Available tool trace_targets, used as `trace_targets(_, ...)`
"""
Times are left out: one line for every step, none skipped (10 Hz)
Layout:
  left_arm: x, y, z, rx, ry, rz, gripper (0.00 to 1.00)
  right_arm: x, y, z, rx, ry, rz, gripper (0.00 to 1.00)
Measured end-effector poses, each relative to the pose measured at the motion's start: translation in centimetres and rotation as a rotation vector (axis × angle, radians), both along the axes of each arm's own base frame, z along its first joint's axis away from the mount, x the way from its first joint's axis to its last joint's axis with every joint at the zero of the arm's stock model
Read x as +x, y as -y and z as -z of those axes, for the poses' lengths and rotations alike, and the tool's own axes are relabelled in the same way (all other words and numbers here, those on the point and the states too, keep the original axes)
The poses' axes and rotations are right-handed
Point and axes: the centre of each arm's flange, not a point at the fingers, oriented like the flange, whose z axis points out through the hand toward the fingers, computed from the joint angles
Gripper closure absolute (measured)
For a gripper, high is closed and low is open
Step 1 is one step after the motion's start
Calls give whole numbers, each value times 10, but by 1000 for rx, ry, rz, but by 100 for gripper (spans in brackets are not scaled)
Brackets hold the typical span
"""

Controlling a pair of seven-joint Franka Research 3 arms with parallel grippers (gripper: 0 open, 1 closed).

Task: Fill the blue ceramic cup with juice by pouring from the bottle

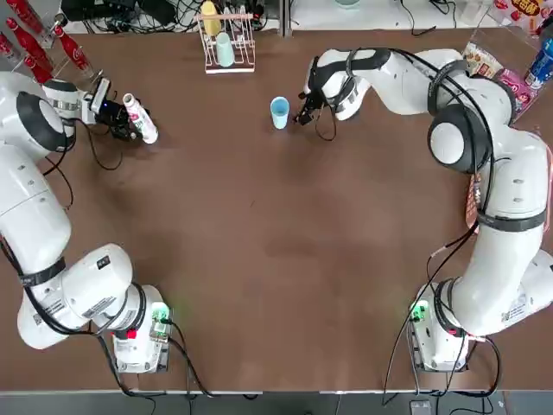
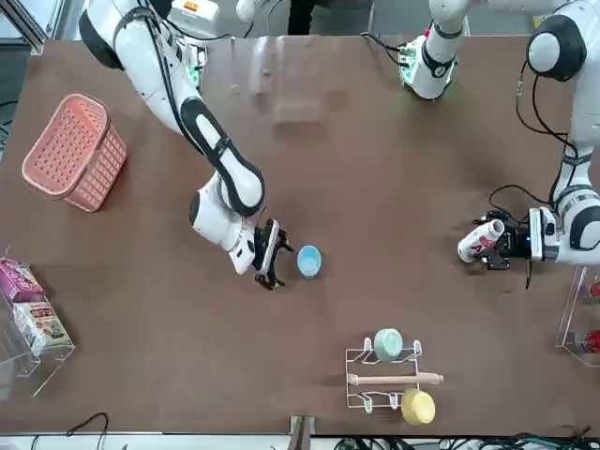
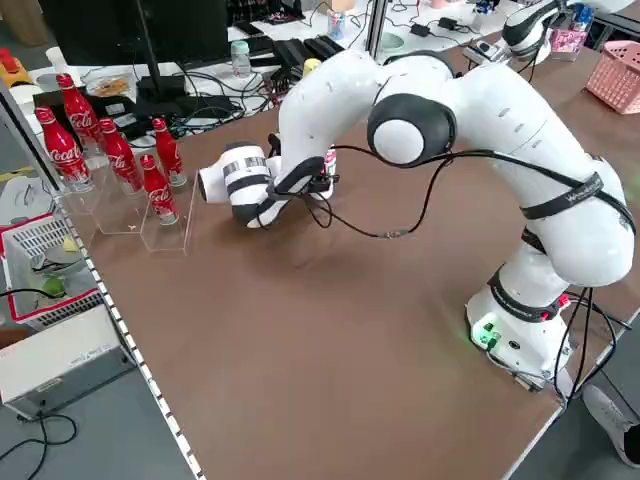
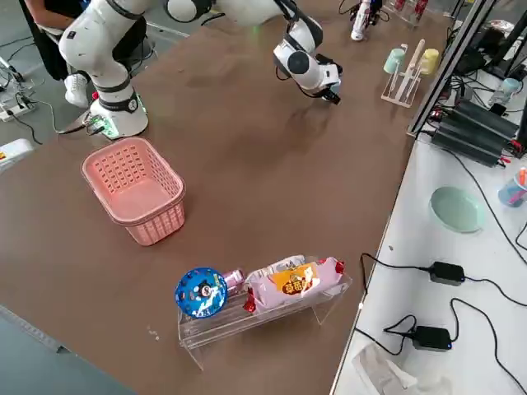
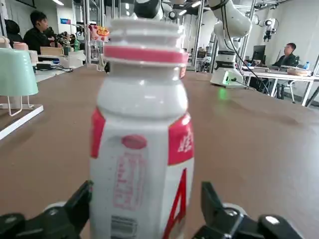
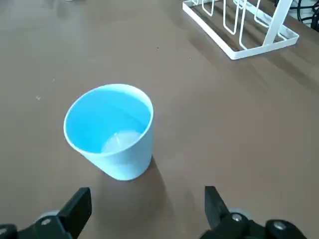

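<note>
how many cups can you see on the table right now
3: the blue cup stands on the table just off the right gripper; a mint-green cup and a yellow cup hang on the drying rack.

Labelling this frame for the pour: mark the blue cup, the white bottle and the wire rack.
blue ceramic cup (image 1: pixel 279 112): top view, on its open mouth.
bottle (image 2: pixel 479 240): front view, on its labelled body.
wire rack (image 2: pixel 375 382): front view, on its white frame.

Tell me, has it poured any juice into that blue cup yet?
Not yet. The blue cup looks empty, standing just ahead of the open right claw. The left claw straddles the capped white bottle, fingers not visibly gripping it. Grasping, uncapping and pouring remain.
</note>
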Motion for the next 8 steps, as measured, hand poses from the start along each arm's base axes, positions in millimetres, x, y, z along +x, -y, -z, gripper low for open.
trace_targets(-1, 1, 4, -16, 4, -14, 14, 0, -1, 4, 2, -2, -3, 0)
trace_targets(-1, 4, 6, -32, 13, -21, 13, 1, 0, 9, 0, -1, -7, 0)
trace_targets(0, 7, 7, -42, 28, -22, 13, 2, 2, 11, 2, -3, -5, 0)
trace_targets(1, 9, 7, -47, 36, -20, 13, 3, 3, 13, 13, -10, 2, 0)
trace_targets(1, 10, 7, -50, 39, -19, 16, 5, 6, 13, 27, -18, 15, 0)
trace_targets(2, 12, 6, -53, 42, -18, 19, 6, 9, 14, 41, -30, 32, 0)
trace_targets(2, 12, 6, -54, 43, -17, 26, 7, 11, 14, 51, -34, 40, 0)
trace_targets(2, 14, 6, -57, 44, -16, 40, 8, 12, 14, 56, -36, 43, 0)
